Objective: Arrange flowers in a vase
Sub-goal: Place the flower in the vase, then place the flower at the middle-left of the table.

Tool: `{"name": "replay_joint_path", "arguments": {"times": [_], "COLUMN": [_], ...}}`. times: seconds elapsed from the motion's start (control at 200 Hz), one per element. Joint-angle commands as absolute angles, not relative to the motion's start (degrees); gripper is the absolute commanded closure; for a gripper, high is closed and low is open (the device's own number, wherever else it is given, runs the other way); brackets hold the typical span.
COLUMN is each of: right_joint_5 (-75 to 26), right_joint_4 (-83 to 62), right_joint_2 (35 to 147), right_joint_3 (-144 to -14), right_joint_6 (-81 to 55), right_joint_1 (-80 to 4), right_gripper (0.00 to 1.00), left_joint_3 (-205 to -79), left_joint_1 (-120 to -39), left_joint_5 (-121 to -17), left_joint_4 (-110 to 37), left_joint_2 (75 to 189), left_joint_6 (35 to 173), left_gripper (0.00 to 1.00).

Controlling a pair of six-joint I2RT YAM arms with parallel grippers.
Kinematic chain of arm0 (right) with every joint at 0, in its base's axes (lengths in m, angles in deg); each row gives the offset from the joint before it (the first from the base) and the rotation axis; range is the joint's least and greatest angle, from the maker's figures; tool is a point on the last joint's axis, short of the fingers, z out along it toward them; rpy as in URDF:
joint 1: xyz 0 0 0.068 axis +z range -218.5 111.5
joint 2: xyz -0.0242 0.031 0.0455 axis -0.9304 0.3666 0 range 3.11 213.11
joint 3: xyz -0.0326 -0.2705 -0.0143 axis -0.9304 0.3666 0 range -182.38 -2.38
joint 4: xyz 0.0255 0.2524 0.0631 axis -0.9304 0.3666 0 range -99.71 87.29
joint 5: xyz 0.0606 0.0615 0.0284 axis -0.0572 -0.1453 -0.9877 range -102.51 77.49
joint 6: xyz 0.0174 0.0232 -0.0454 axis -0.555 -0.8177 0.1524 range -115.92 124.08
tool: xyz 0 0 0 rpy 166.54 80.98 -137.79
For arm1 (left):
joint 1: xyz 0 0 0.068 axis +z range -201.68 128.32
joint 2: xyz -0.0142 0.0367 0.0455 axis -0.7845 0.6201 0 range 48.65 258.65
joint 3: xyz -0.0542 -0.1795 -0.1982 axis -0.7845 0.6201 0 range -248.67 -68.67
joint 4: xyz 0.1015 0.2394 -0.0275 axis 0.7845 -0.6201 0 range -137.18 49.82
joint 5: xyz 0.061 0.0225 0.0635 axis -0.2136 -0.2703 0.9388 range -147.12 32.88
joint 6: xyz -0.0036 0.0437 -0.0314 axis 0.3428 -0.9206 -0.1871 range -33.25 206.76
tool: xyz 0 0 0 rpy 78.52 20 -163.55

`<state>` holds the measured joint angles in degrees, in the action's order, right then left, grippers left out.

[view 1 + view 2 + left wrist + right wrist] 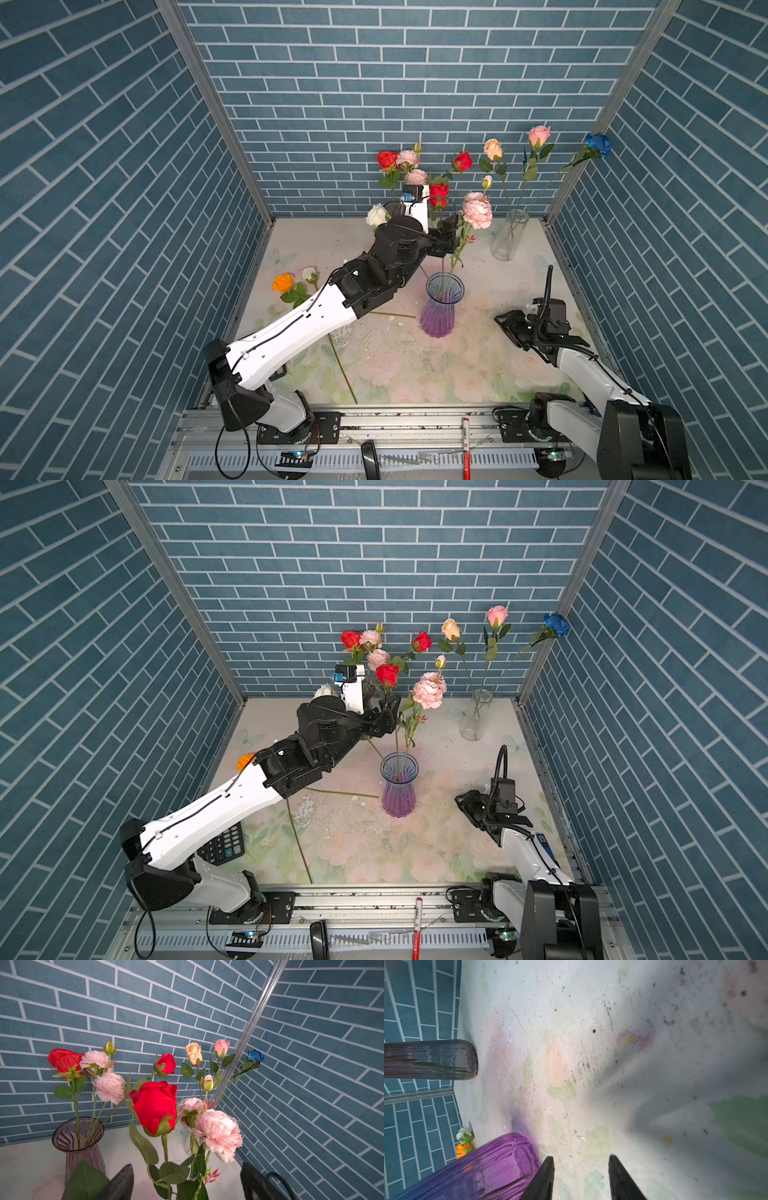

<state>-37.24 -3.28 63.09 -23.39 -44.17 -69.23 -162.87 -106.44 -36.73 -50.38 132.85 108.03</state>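
Flowers (439, 195) — a red rose (154, 1105) and pink peonies (477, 212) — stand with stems in the purple vase (443, 303) at the middle of the desk (457, 374); others fill a dark vase (83, 1147) and a clear vase (509, 237) behind. Left end effector (188, 1164) gapes wide, the rose stem between its fingers (122, 1182) untouched; right end effector (581, 1156), open and empty, sits beside the purple vase.

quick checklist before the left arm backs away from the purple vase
1. Left claw open: ok.
2. Red rose stem clear of it: cannot tell, leaves crowd the gap.
3. Purple vase upright: ok.
4. Peony stem in that vase: ok.
5. Right claw open, empty: ok.
6. Nothing left to place: not ok, orange rose lies on the table.
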Motion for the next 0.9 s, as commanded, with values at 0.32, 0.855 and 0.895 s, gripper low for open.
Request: {"name": "replay_joint_path", "arguments": {"times": [0.32, 0.855, 0.895], "right_joint_5": [-37.7, -38.1, -38.2], "right_joint_4": [-3.3, -3.9, -4.0], "right_joint_2": [63.1, 64.2, 64.4], "right_joint_3": [-22.8, -22.9, -22.9], "right_joint_6": [-45.9, -45.9, -45.9], "right_joint_1": [-69.6, -69.6, -69.6], "right_gripper": [0.55, 0.55, 0.55], "left_joint_3": [-143.5, -116.9, -116.8], "left_joint_1": [-105.8, -79.5, -78.9], "left_joint_5": [-27.6, -44.4, -42.7], "left_joint_4": [-64.9, -69.9, -70.4], "left_joint_2": [108.6, 105.3, 107.2], "left_joint_6": [108.3, 122.9, 123.1], "left_gripper": [0.18, 0.23, 0.23]}}
